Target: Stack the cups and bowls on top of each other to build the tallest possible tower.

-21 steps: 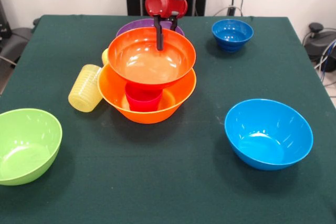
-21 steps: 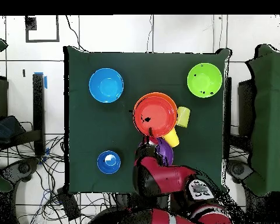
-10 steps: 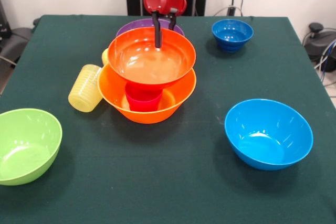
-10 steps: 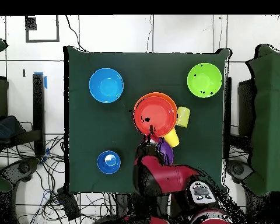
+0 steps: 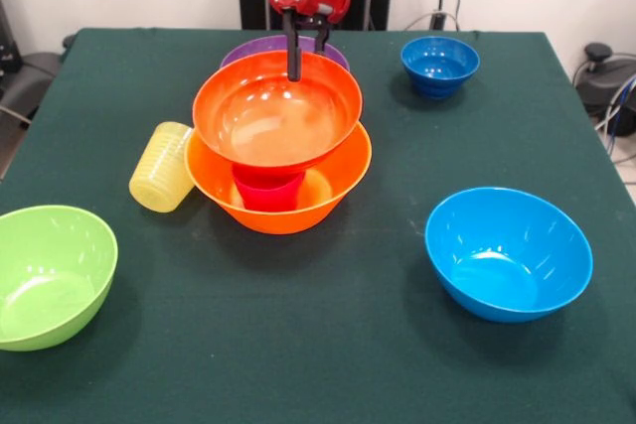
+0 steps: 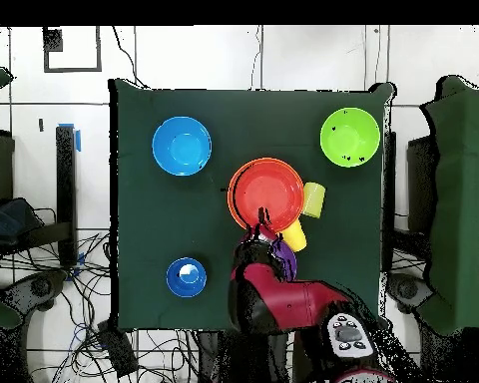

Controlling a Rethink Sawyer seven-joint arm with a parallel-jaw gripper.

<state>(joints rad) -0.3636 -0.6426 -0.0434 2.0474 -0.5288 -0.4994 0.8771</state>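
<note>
The tool (image 5: pixel 305 65) has nudged the red-orange bowl (image 5: pixel 276 114) slightly.

Setting: a robotics lab. Evidence was a dark green cloth-covered table (image 6: pixel 144 259), tangled black cables (image 6: pixel 94 254) on pale tiled floor (image 6: pixel 313 55) (both sides), and a red-and-black robot arm (image 6: pixel 283 304).

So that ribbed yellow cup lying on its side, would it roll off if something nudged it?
Probably, a little. The yellow cup lies on its side on the green cloth, and its round body should roll easily. It looks like thin plastic, so likely light. The orange bowl right beside it would probably stop it on that side.
</note>
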